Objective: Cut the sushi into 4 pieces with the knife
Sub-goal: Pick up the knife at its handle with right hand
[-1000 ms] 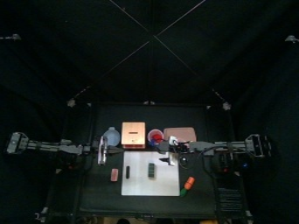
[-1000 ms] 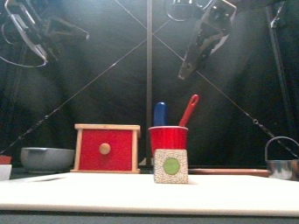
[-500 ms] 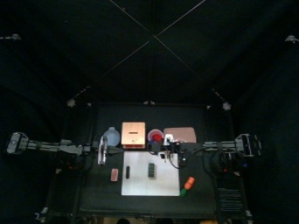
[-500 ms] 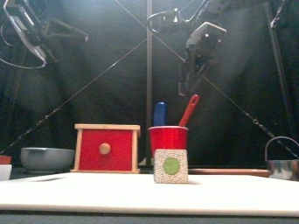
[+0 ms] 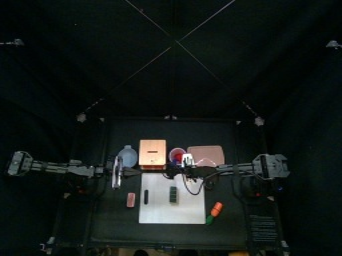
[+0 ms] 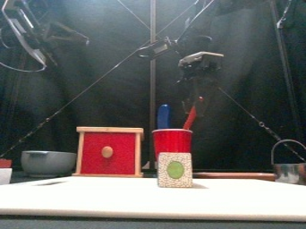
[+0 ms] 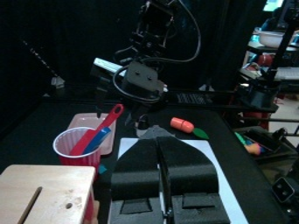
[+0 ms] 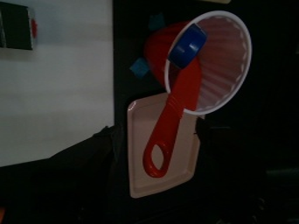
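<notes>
The right gripper (image 6: 195, 91) hangs just above the red cup (image 6: 173, 141), over the red knife (image 6: 191, 116) and blue knife (image 6: 164, 116) standing in it. Its jaws are apart and hold nothing. The dark green sushi roll (image 6: 176, 169) sits on the white cutting board (image 5: 191, 212) on the worktop, just in front of the cup. The left gripper (image 7: 163, 142), closed and empty, hovers at the left near the blue-grey bowl (image 5: 127, 157).

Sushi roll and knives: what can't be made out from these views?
- sushi roll: the front view shows one end only, its own face hiding its length and seams; in the top view it is too small to count blocks.
- red knife and blue knife: blades hidden by the red cup wall in the front view.
- right gripper: overlaps the red knife in the front view; contact unclear.
</notes>
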Tool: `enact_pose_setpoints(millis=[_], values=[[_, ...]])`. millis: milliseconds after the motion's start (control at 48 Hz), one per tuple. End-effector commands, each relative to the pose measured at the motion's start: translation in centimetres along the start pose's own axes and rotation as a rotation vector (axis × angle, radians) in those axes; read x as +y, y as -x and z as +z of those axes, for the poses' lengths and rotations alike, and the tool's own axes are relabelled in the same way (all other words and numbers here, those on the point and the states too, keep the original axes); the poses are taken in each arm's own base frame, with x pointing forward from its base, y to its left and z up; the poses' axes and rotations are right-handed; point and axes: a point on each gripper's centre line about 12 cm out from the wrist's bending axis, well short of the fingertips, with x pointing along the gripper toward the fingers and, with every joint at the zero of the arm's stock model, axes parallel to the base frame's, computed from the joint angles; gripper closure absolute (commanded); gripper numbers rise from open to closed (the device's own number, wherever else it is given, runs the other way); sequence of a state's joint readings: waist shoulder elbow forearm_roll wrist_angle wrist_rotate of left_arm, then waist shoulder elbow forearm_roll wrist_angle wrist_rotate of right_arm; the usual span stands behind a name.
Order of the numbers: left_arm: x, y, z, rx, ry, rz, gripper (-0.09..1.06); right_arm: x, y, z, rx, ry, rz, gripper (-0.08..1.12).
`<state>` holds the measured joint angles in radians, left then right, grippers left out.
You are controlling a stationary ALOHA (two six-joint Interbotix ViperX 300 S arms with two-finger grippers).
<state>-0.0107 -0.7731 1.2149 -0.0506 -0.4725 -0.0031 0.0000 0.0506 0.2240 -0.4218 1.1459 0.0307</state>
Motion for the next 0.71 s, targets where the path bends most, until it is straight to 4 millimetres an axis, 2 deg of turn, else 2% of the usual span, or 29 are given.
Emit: enact_pose_setpoints(millis=[21, 167, 479, 708], values=[[0.1, -0.2, 0.4, -0.014, 0.006, 0.004, 0.99, -0.8, 1.0, 0.5, -0.016, -0.004, -0.03, 0.09], [0.1, -0.1, 0.2, -0.009, 0.011, 0.007, 0.99, -1.0, 0.8, 0.5, 0.013, 0.012, -0.051, 0.18], [0.1, -0.1, 0.1, -0.006, 0.012, 0.009, 0.99, -1.1, 0.2, 0.4, 0.037, 0.024, -0.053, 0.52], [0.1, 0.0, 0.0, -0.005, 0.012, 0.009, 0.99, -1.3, 0.3, 0.6, 0.033, 0.026, -0.055, 0.65]])
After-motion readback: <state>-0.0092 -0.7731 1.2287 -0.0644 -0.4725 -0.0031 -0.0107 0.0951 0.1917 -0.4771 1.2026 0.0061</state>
